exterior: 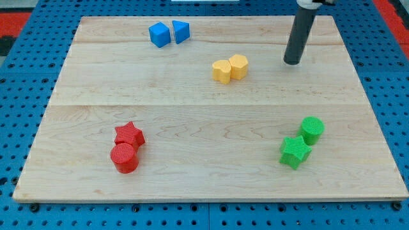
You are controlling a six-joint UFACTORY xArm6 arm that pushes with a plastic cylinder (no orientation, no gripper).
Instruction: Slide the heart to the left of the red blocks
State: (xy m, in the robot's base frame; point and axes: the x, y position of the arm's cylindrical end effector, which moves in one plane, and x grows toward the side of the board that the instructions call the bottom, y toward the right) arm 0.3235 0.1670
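Note:
A yellow heart block (222, 71) lies in the upper middle of the wooden board (192, 182), touching a yellow hexagon block (238, 66) on its right. A red star block (129, 135) and a red cylinder block (124, 157) sit together at the lower left, far from the heart. My tip (292, 62) is at the upper right, to the right of the yellow pair and apart from them.
A blue cube (159, 34) and a blue triangle block (181, 31) sit at the view's top. A green cylinder (312, 130) and a green star block (294, 152) sit at the lower right. Blue pegboard surrounds the board.

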